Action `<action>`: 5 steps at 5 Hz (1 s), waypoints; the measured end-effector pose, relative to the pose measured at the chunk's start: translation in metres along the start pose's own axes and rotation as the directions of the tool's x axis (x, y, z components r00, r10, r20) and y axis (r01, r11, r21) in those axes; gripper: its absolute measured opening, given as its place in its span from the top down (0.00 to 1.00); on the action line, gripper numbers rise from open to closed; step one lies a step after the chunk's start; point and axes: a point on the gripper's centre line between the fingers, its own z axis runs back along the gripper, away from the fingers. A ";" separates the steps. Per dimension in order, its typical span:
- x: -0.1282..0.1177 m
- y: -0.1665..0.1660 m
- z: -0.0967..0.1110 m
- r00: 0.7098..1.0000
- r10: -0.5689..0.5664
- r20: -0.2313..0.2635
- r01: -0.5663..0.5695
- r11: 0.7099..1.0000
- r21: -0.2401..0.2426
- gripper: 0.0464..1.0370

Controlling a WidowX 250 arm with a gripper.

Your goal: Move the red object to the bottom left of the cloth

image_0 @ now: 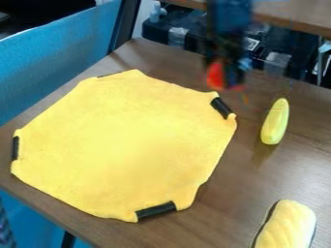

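Red object (pixel 215 76): not in view, by the look of it; the pincer of the black gripper (pixel 226 80) is open and empty, over the tabletop (pixel 226 193) towards its far edge, just off the far right side of the yellow cloth (pixel 123 140). Judged to be before the gripping step, with the carrying and placing yet to do. Once it is gripped, best to keep a firm, even squeeze and lift high enough to clear the black clip (pixel 221 107) at the cloth's far right. Then swing across towards the tabletop's near left edge, away from the yellow toy (pixel 276 121) and the loaf-like toy (pixel 284 225) by the right side. Aim inside the cloth's bottom left, between the left clip (pixel 15 147) and the near clip (pixel 156 211), without landing on either or reaching past the rim. Slow down over the spot, lower straight until lightly touching, and only then let go. Take care not to press or drag sideways, for fear of rucking the fabric. Afterwards, rise straight up, to avoid tipping or nudging the piece.
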 end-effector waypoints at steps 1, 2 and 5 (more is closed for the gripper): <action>-0.024 0.033 -0.003 0.999 0.048 -0.021 -0.047 0.998 0.040 0.22; -0.064 0.072 0.005 0.989 0.143 -0.040 -0.140 0.988 0.063 0.22; -0.178 0.113 0.062 0.979 0.144 -0.145 -0.127 0.985 0.120 0.22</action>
